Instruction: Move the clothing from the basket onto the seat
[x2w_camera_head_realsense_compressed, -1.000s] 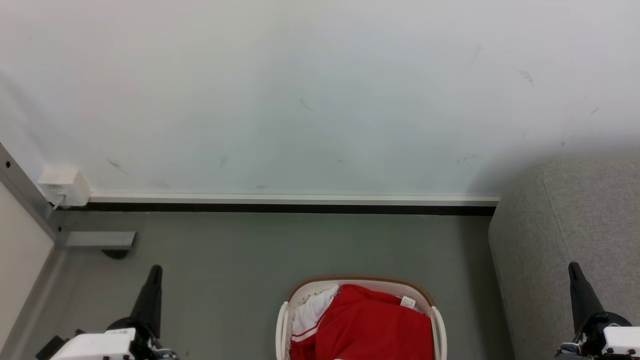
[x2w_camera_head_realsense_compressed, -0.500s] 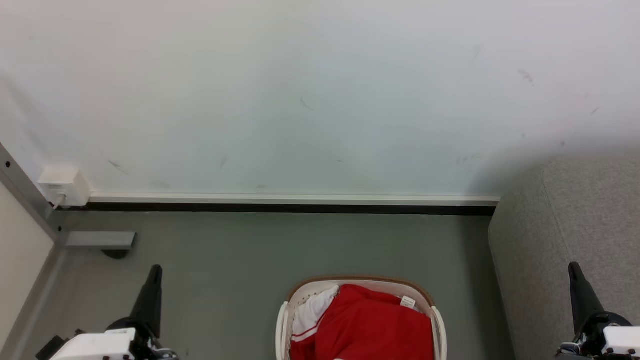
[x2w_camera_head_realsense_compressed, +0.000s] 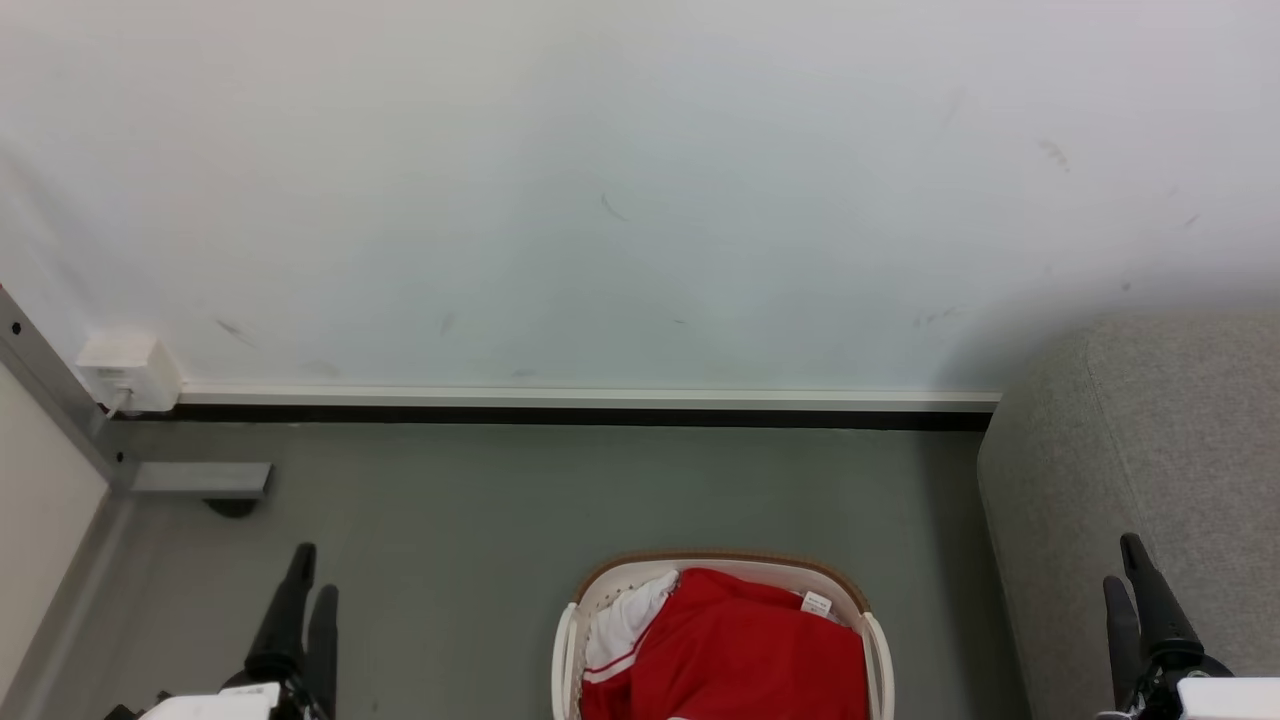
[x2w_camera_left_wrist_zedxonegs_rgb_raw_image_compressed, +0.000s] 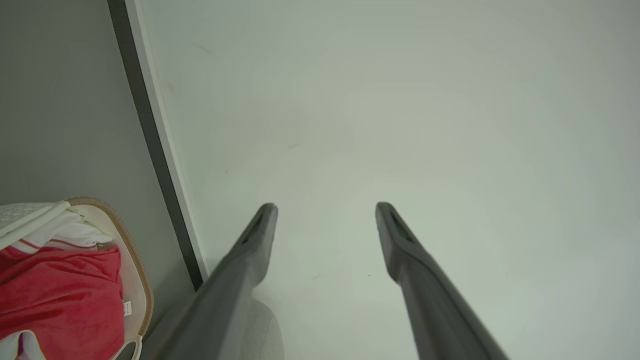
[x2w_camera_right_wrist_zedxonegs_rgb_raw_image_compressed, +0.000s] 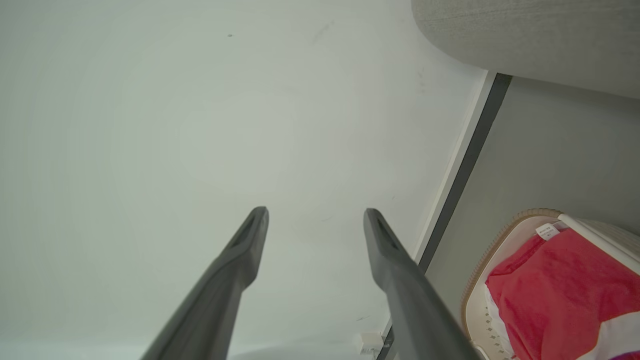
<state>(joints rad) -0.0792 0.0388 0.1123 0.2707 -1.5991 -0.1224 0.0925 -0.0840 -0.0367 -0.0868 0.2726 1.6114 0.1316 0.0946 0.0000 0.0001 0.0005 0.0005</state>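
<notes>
The clothing (x2w_camera_head_realsense_compressed: 740, 650) lies in the basket (x2w_camera_head_realsense_compressed: 720, 556) at 6 o'clock (seat (x2w_camera_head_realsense_compressed: 1150, 450) at 3 o'clock), none moved; our left end effector (x2w_camera_head_realsense_compressed: 316, 570) and right end effector (x2w_camera_head_realsense_compressed: 1120, 560) gape empty.

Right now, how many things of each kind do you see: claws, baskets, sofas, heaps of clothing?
Claws: 2, left claw and right claw, both open
Basket: 1
Sofa: 1
Heap of red clothing: 1
Total: 5
</notes>
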